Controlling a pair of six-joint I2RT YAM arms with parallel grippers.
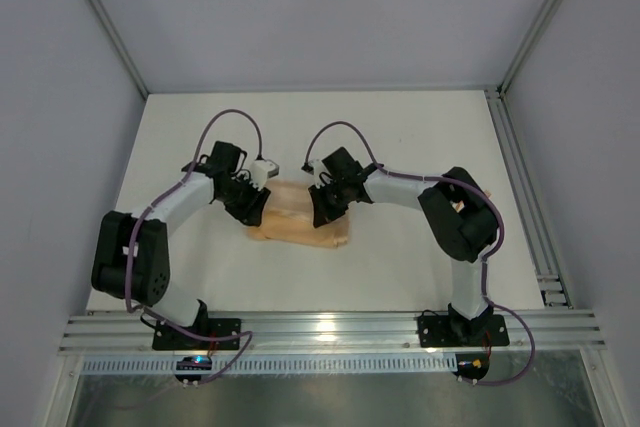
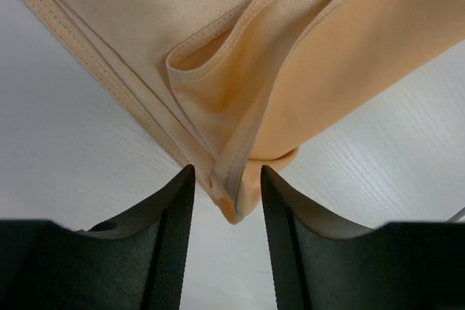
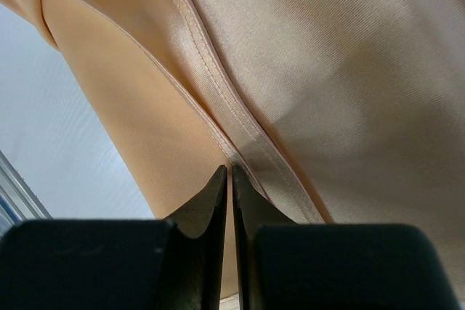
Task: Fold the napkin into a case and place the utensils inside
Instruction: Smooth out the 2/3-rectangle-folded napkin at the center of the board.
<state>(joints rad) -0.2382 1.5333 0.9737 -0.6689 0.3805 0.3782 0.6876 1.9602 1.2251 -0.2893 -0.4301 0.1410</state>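
Observation:
The peach-orange napkin [image 1: 296, 217] lies folded in several layers at the table's middle, between both grippers. My left gripper [image 1: 254, 205] is at its left end. In the left wrist view a layered corner of the napkin [image 2: 231, 197] sits between the left gripper's [image 2: 227, 173] spread fingers, with a gap on each side. My right gripper [image 1: 322, 209] is at the napkin's right part. In the right wrist view the right gripper's [image 3: 231, 172] jaws are pressed together on the stitched hem [image 3: 240, 132] of the cloth. Something tan, likely the utensils, shows partly hidden behind my right arm at the table's right side.
The white table [image 1: 400, 137] is bordered by grey walls, with an aluminium rail [image 1: 525, 197] along its right side and another [image 1: 330, 327] along the near edge. The arms' cables arch above the cloth.

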